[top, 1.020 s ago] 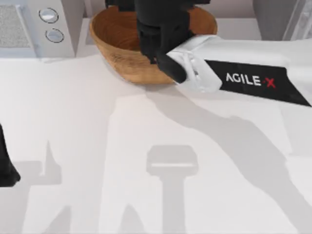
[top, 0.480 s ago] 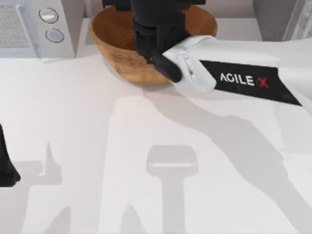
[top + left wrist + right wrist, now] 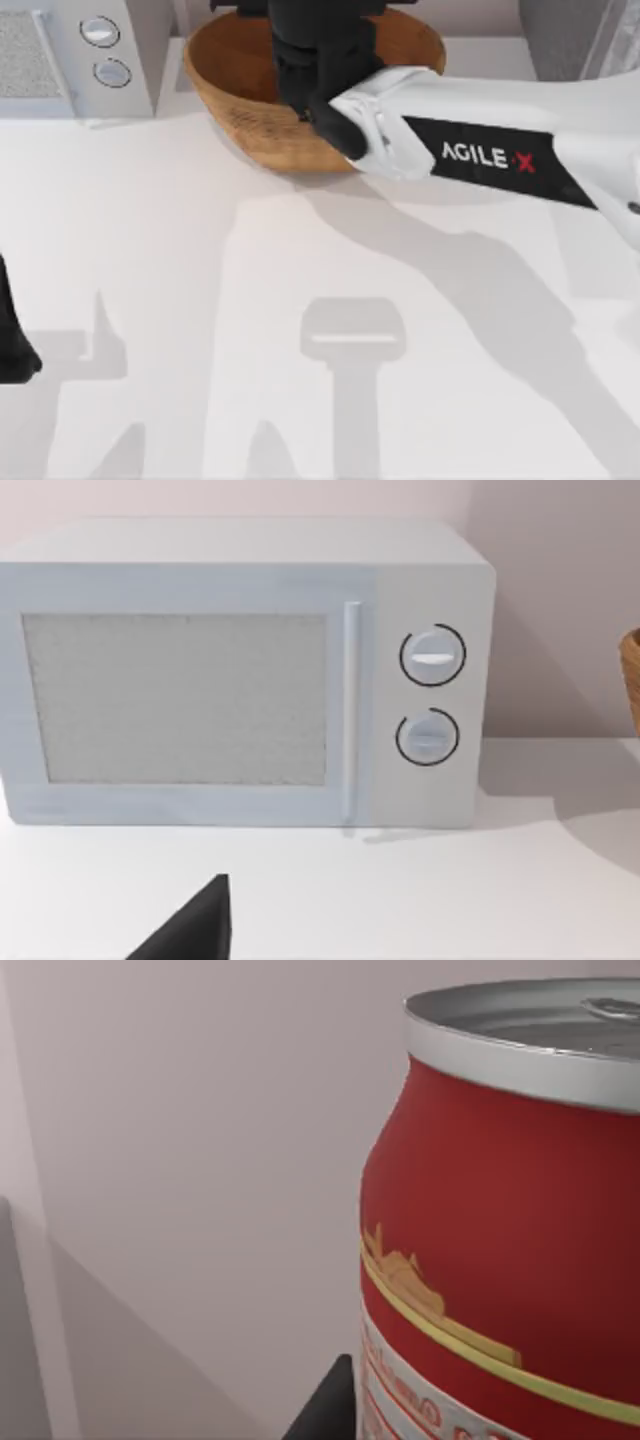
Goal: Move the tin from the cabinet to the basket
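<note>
The tin (image 3: 510, 1220), red-sided with a silver top, fills the right wrist view close up, with a dark finger (image 3: 325, 1410) of my right gripper against its lower side. In the top view my right gripper (image 3: 318, 62) hangs over the middle of the tan woven basket (image 3: 230, 95) at the table's back and hides the tin from above. It is shut on the tin. The dark-grey cabinet (image 3: 565, 35) stands at the back right corner. My left gripper (image 3: 12, 350) stays parked at the table's left edge.
A white microwave (image 3: 70, 60) with two round knobs stands at the back left, left of the basket; the left wrist view faces it (image 3: 240, 680) and catches the basket's rim (image 3: 632, 680). The right forearm (image 3: 500, 150) stretches from the right across the back of the table.
The right arm has shifted slightly left and toward the back, carrying the gripper a little further over the basket. The left arm has not moved.
</note>
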Motion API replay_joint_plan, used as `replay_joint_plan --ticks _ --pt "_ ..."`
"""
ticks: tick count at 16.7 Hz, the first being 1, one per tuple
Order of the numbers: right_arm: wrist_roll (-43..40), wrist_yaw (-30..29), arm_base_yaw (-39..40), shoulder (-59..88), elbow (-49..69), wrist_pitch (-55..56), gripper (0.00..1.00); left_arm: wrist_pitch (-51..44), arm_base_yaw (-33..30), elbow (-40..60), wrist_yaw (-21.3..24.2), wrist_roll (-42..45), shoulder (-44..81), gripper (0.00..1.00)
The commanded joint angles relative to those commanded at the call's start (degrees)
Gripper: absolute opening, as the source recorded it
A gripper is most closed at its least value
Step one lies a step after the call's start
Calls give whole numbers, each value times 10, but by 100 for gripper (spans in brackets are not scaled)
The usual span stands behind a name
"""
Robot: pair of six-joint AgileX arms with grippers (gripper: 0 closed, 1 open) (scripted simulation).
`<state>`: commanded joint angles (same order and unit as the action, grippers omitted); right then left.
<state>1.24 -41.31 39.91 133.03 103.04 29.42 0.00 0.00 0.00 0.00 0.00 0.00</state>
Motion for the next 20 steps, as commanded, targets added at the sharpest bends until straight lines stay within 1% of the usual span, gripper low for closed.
replay_joint_plan --ticks 13,14,20 --pt "0 0 0 0 0 0 98 0 0 0 0 0 0 100" --pt "0 0 0 0 0 0 100 0 0 0 0 0 0 100" --pt "0 0 0 0 0 0 100 0 0 0 0 0 0 100"
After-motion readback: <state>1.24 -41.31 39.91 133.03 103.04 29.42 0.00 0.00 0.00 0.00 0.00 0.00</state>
